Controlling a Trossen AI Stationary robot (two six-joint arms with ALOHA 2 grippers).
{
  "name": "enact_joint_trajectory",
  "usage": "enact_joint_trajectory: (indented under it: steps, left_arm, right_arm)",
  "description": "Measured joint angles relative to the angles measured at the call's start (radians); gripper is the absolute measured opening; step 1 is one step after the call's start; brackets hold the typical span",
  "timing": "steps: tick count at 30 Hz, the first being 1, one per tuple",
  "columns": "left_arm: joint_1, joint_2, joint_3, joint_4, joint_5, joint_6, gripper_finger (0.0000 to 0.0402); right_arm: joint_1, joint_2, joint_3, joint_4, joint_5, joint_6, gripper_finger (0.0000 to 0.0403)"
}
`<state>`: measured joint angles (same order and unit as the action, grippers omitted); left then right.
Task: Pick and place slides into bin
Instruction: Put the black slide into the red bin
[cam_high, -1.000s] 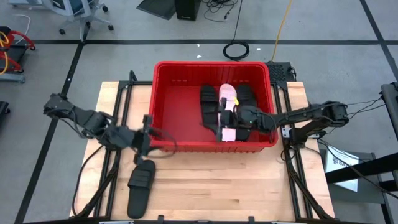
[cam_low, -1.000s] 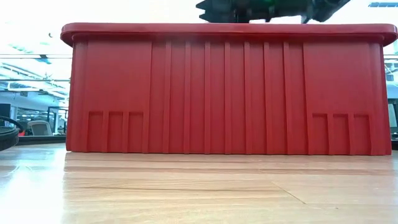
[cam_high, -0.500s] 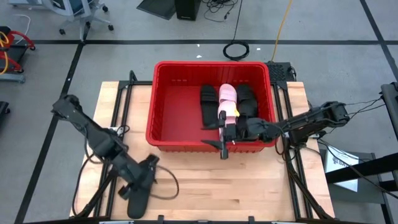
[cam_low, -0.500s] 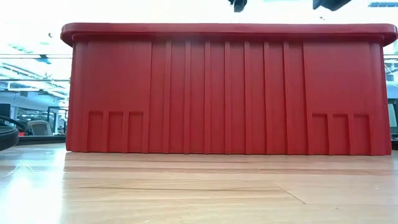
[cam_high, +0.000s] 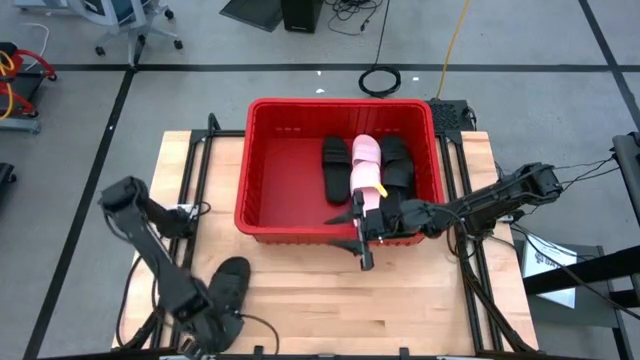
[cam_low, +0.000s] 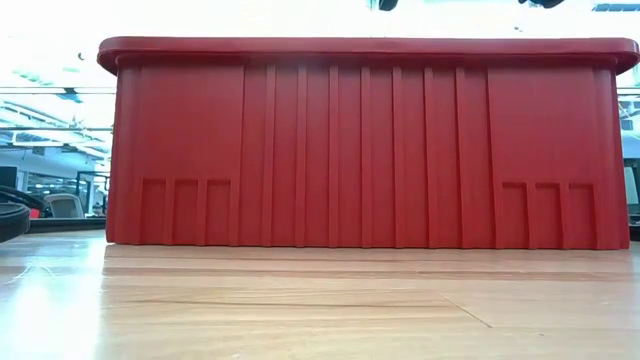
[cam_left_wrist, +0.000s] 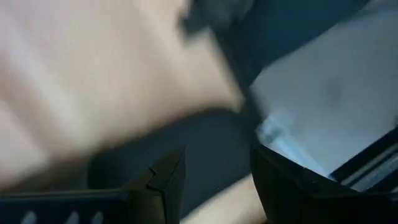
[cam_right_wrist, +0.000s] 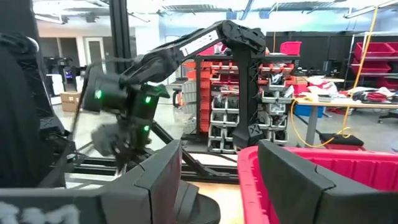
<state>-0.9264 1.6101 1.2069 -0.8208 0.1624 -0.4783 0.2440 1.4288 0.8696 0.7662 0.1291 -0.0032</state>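
Risk, left side: We judge the likeliest slip is a poor grab on the matte black slip-on slide (cam_high: 228, 285) lying on the wooden desk (cam_high: 330, 300) at about 7 o'clock from the large ribbed red plastic bin (cam_high: 270, 160). The left gripper (cam_high: 212, 322) sits low at that slide's near end; its wrist view is smeared, but its jaws stand part open. A pinch on the sole edge and not the strap could let the slide swing or drop short of the bin.

Risk, right side: The right gripper (cam_high: 362, 232) hangs over the bin's near rim at 6 o'clock, jaws spread and empty. A careless sweep could knock that rim.

Slides already in: Two black slides (cam_high: 336, 165) and one light pink slide (cam_high: 367, 165) lie side by side on the bin floor towards 3 o'clock; whether another lies beneath them we cannot tell.

In the way: The bin's tall near wall (cam_low: 360, 150) stands between the desk slide and the inside, so we judge the lift must clear the thick rim.

Around: A coiled black cable (cam_high: 381, 80) lies on the floor at 12 o'clock, well apart.
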Motion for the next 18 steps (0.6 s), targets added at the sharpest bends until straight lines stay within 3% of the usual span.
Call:
enact_joint_trajectory:
  steps: [4,13,18]
  left_arm:
    - [-0.05,0.13,0.105,-0.231,-0.077,-0.04,0.0168]
    - [-0.134,0.437,0.498,-0.735,-0.356,-0.144,0.0168]
    - [-0.165,0.522,0.538,-0.725,-0.39,-0.138,0.0168]
  right_arm:
    - [0.017,0.0,0.0,0.0,0.002,0.0,0.0201]
    - [0.033,0.0,0.0,0.0,0.005,0.0,0.0201]
    - [0.033,0.0,0.0,0.0,0.006,0.009,0.0201]
